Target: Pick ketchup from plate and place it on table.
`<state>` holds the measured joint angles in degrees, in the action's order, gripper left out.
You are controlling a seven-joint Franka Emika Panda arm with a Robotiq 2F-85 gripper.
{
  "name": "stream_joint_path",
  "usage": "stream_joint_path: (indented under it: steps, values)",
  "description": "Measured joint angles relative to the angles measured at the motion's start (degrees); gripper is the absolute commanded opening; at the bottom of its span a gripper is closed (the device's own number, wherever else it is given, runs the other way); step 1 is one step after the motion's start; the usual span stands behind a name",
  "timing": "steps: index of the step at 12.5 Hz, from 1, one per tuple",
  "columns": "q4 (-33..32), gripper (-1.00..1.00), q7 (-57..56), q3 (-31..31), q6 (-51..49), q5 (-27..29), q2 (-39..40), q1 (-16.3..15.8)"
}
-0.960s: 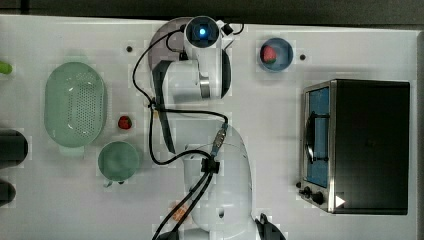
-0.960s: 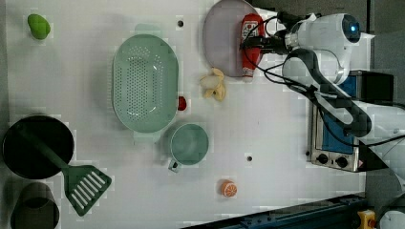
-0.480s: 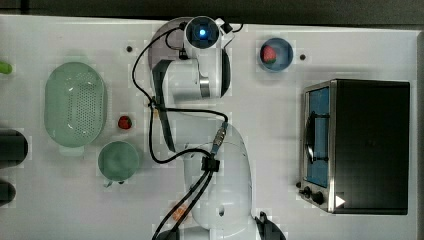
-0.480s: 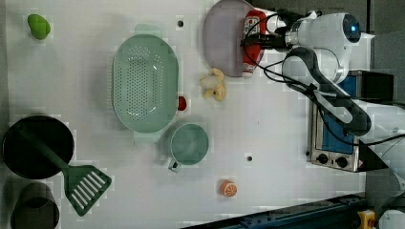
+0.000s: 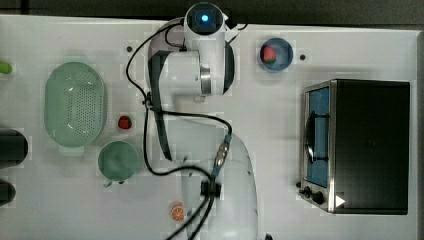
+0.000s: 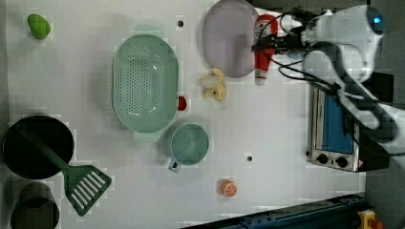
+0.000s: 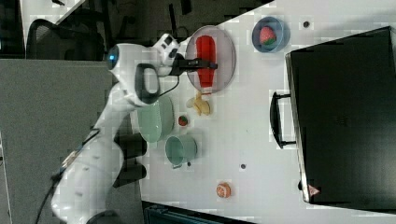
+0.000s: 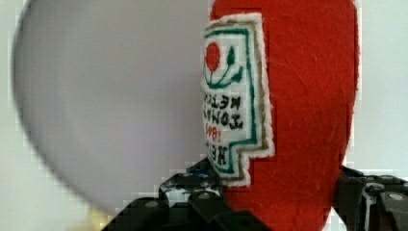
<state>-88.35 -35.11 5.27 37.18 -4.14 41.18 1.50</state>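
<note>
Robot lab set up as a mock kitchen. White desk (image 6: 267, 124) with small dark mounting holes, a white robot arm (image 5: 200, 70) with loose cabling bolted at its edge. Props are toy kitchenware and play food: green colander (image 6: 144, 82), teal mug (image 6: 189, 144), black pot (image 6: 33, 147), spatula (image 6: 86, 185), toaster oven (image 5: 357, 145), felt banana (image 6: 214, 85), orange slice (image 6: 229, 188). Office chair (image 7: 56, 37) and grey floor beside the desk in the right view.
</note>
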Motion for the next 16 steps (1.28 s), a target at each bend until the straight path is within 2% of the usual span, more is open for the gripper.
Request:
stream_joint_path:
  steps: [2,5,9,12,16]
  values:
    - [-0.73,0.25,0.0,-0.05,-8.77,1.27,-6.74,0.13]
    - [-4.98,0.25,0.0,-0.55,-15.9,1.95,-19.91,1.06]
    - [-16.06,0.25,0.0,-2.77,-14.14,2.11,-35.71,3.12]
    - [-27.03,0.25,0.0,-4.61,-8.11,2.66,-39.04,4.56]
    - [-43.03,0.25,0.0,-5.08,6.97,6.82,-34.76,5.36]
